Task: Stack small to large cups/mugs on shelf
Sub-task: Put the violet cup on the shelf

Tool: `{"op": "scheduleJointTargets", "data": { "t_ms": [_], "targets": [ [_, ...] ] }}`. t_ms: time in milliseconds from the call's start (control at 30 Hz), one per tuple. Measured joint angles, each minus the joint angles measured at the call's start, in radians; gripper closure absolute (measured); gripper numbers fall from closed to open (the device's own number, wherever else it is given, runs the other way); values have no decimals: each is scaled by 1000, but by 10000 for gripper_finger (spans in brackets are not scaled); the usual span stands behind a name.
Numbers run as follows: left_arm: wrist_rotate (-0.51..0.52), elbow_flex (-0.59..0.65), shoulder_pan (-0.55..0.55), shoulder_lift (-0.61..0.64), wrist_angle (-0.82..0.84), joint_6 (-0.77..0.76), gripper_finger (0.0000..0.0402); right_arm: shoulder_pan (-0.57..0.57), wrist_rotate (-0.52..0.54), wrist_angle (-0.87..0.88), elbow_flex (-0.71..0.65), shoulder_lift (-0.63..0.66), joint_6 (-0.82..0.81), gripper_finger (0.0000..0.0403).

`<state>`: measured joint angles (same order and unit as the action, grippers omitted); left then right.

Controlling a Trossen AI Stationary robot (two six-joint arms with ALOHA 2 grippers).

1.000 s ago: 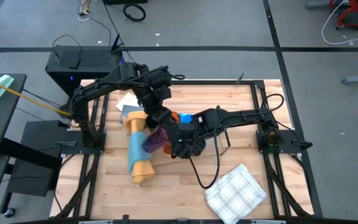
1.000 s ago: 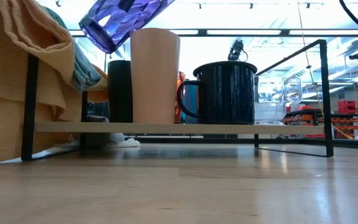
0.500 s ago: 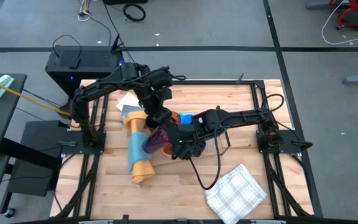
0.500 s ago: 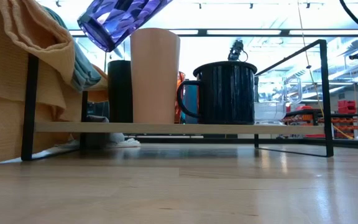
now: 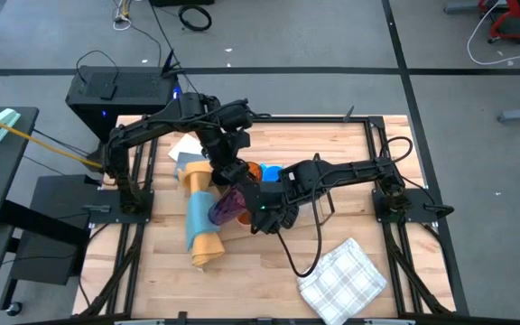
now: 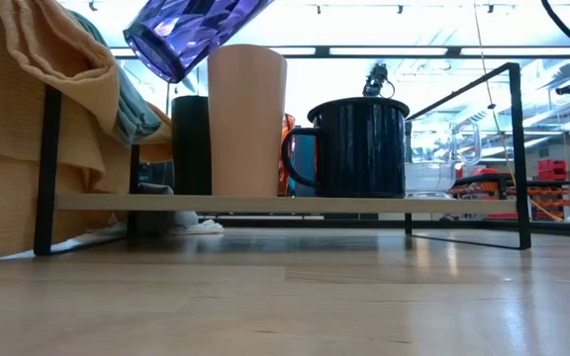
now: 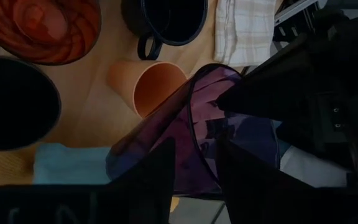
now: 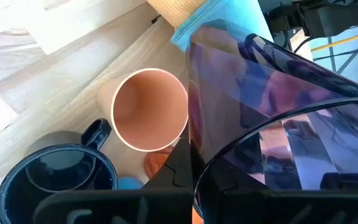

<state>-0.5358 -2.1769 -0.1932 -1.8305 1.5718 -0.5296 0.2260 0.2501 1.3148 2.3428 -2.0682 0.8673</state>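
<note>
The purple tumbler [image 6: 194, 30] is tilted in the air, its long axis slanted, above the peach cup [image 6: 246, 119] on the shelf [image 6: 265, 203]. The right gripper [image 8: 188, 171] has its fingers closed on the tumbler's rim. The left gripper [image 7: 194, 165] is just beside the tumbler with its fingers apart.

tumbler [image 6: 191, 30] tilted above peach cup [image 6: 246, 119] | mug [image 6: 359, 148] on shelf [image 6: 265, 203] at cup's 3 o'clock | cloth [image 5: 199, 217] draped over shelf's end frame, at tumbler's 9 o'clock from above

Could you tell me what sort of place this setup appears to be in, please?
Probably a robotics lab or workshop: a wooden table in a black metal frame stands on a grey floor with loose cables, a black equipment box sits beside it, and ceiling strip lights run over an open hall behind.
</note>
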Motion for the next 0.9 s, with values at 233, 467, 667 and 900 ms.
{"op": "scheduleJointTargets", "data": {
  "t_ms": [233, 467, 667, 900],
  "targets": [
    [5, 0, -1, 0, -3, 33, 358, -3, -3, 0, 0, 0, -4, 398],
    [-16, -1, -1, 2, -6, 95, 397, -1, -4, -4, -1, 0, 4, 398],
    [-31, -1, -1, 2, -3, 92, 395, -1, 1, -5, -1, 0, 4, 398],
    [-91, 0, -2, 2, 0, 72, 355, -1, 3, -11, 0, 0, 5, 398]
  ]
}}
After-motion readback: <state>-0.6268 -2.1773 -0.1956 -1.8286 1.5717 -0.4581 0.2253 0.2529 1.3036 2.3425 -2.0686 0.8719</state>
